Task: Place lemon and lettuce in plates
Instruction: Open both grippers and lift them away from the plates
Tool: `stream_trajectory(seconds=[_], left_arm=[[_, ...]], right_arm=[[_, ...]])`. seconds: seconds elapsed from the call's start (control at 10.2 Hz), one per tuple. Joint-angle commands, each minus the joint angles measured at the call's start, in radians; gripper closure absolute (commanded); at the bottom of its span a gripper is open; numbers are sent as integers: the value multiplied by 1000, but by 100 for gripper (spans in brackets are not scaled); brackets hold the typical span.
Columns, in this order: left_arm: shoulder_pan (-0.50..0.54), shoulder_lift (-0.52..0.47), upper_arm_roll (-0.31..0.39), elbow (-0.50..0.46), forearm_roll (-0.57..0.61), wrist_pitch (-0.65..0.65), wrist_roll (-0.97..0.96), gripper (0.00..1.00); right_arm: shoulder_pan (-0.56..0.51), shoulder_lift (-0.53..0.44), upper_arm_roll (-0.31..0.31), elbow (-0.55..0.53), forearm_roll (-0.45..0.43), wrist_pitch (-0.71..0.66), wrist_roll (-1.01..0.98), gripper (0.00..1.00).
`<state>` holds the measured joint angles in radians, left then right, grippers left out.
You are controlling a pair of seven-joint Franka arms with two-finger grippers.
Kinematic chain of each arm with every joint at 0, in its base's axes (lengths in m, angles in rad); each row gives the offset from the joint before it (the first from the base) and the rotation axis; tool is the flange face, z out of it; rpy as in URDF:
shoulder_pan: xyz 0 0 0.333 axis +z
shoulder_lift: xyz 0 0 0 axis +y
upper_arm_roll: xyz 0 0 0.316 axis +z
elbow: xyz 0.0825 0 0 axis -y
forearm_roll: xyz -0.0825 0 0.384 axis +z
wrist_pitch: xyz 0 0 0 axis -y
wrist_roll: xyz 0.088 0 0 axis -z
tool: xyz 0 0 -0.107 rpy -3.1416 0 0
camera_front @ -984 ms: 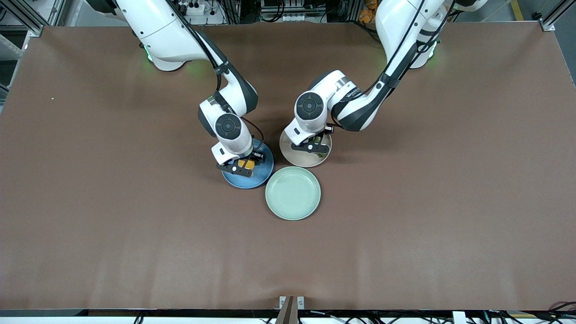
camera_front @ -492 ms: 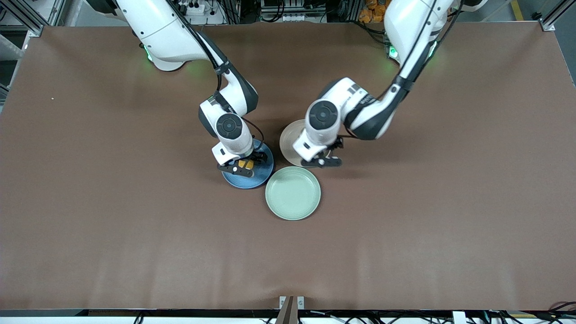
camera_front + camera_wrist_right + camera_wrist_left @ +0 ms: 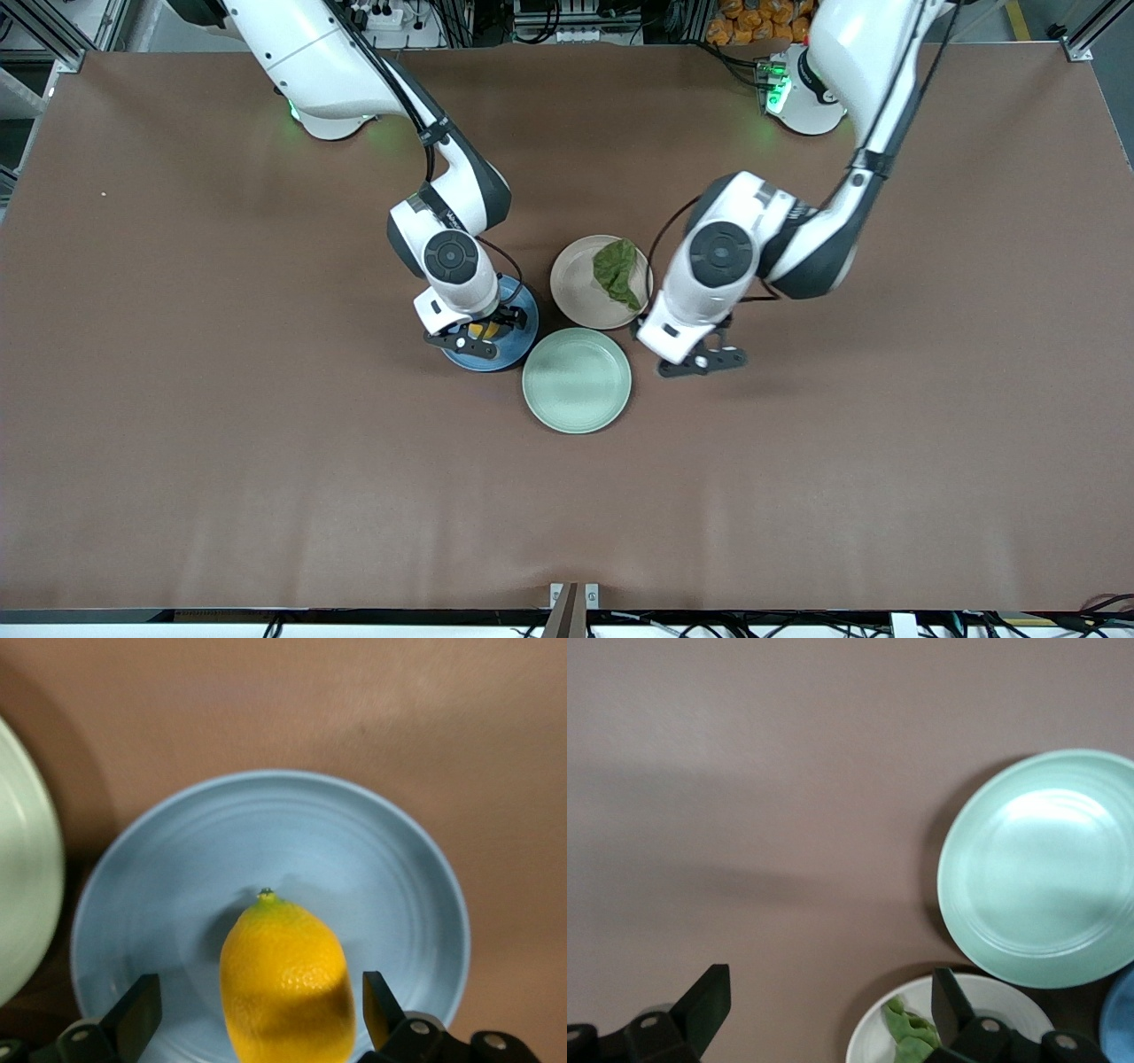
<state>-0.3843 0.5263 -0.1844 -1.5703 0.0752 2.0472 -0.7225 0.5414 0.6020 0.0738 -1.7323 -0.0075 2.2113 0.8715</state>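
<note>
Our right gripper (image 3: 252, 1014): fingers spread wide either side of lemon (image 3: 285, 979), not clamping it. Lemon rests in blue plate (image 3: 521, 330). Our left gripper (image 3: 702, 363): fingers apart, holding nothing, over bare table (image 3: 842, 425) just beside mint plate (image 3: 577, 380). Lettuce (image 3: 617, 272) lies in beige plate (image 3: 571, 279), toward left arm's edge of it. Mint plate nearer front camera than both.

Brown table (image 3: 221, 399) with blue plate (image 3: 518, 341), beige plate (image 3: 576, 283), mint plate (image 3: 577, 380).
</note>
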Motion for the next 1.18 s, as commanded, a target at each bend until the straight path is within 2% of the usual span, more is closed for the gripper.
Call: stream_trajectory(seconds=[0.0, 0.3, 0.49, 0.59, 0.89, 1.08], left_arm=[[41, -43, 3, -10, 8, -21, 34, 0], [108, -92, 3, -16, 9, -38, 81, 0], [154, -146, 3, -39, 6, -152, 219, 0], [159, -179, 29, -59, 2, -206, 311, 0], [160, -349, 130, -215, -79, -210, 461, 0], [214, -425, 155, -252, -109, -205, 552, 0]], right_arm=[[-24, -2, 1, 107, -9, -146, -55, 0], [-72, -34, -28, 155, -8, -225, -202, 0], [-121, -74, -39, 155, -9, -260, -364, 0], [-156, -96, -46, 152, -11, -277, -456, 0], [-237, -151, -51, 143, -12, -315, -644, 0], [-291, -185, -58, 123, -17, -315, -748, 0]])
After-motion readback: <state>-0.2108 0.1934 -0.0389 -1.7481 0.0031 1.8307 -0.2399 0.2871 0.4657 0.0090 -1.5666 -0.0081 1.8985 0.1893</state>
